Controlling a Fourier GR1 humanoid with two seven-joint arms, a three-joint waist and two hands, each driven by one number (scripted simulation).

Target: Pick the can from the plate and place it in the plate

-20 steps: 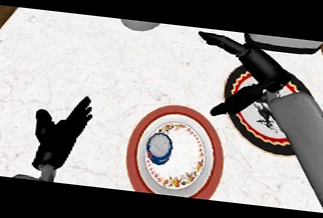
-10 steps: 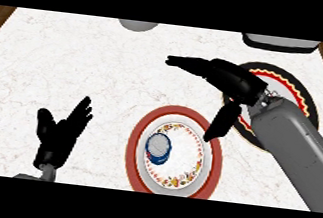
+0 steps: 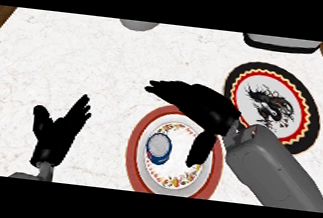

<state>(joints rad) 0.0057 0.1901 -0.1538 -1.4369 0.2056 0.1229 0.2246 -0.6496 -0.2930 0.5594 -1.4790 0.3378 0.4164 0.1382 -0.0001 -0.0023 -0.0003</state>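
— Where do we see the can (image 3: 159,148)?
— On the red-rimmed plate (image 3: 208,184). Our right robot hand (image 3: 198,105) hovers above it, fingers released; our left robot hand (image 3: 57,132) rests open on the desk (image 3: 73,60).

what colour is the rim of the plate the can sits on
Red rim on the plate, white centre with floral band; head view.

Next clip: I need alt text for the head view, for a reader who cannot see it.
The right hand hovers open over a red-rimmed plate that holds a blue can, not touching the can. The left hand rests open at lower left, and a black-rimmed plate lies on the marble counter at right.
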